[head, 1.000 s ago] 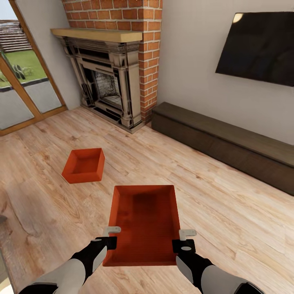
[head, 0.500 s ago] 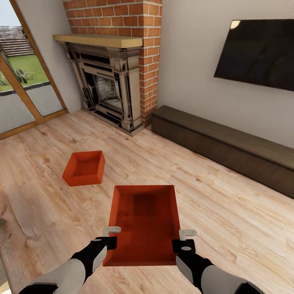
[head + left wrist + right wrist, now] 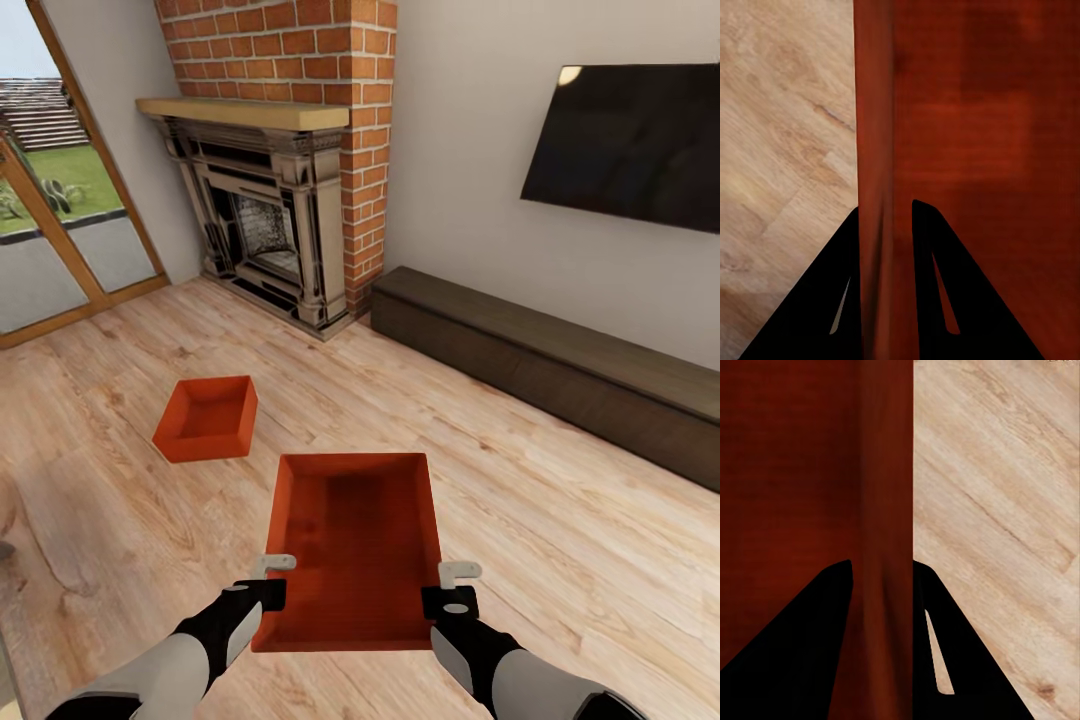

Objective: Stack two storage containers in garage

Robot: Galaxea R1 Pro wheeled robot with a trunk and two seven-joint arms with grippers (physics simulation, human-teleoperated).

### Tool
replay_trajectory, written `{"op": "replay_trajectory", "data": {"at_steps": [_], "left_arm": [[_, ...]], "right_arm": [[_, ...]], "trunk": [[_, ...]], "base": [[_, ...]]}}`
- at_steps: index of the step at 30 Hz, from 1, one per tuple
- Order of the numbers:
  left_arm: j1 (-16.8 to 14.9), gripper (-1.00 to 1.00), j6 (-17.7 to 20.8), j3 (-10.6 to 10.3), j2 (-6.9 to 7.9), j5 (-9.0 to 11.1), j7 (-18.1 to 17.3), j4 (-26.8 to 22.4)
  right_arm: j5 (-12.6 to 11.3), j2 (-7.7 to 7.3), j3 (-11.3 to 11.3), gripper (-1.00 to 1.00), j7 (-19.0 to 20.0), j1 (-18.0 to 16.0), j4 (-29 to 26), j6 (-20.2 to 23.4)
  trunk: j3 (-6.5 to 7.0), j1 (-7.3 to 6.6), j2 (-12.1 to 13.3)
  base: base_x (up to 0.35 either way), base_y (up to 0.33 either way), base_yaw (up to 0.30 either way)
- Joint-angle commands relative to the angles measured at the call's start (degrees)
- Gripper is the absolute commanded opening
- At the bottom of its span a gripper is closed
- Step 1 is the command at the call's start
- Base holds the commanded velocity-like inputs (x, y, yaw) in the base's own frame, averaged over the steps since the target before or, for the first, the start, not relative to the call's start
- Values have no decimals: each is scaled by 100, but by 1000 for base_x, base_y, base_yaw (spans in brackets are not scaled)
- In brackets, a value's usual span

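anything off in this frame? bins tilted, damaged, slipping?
Nothing stands out. The held container sits level, each end effector (left, right) clamped over a side wall. The second container rests upright on the wood floor.

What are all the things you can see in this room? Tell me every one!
Orange-red open-top storage bins: two; one held between the grippers, one on the wood floor ahead-left.
Light wood-plank floor: one, tan, underneath everything.
Red brick fireplace: one, wood mantel, far wall.
Black wall screen: one, right wall.
Long dark-brown low cabinet: one, below the screen.
Wood-framed glass doors: far left.
Left gripper: black, shut on the held bin's wall.
Right gripper: black, shut on the opposite wall.
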Motion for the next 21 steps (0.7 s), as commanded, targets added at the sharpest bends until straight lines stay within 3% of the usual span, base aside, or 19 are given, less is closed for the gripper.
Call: {"op": "replay_trajectory", "data": {"at_steps": [1, 21], "left_arm": [[-5, -100, 42, 282, 71, -95, 75, -21], [-3, -100, 42, 282, 72, -95, 75, -19]], "right_arm": [[-3, -5, -39, -100, -46, -3, 46, -19], [-11, -2, -41, -100, -52, -3, 79, -45]], "trunk": [[2, 3, -8], [181, 3, -8]], "base": [[0, 0, 0], [0, 0, 0]]}}
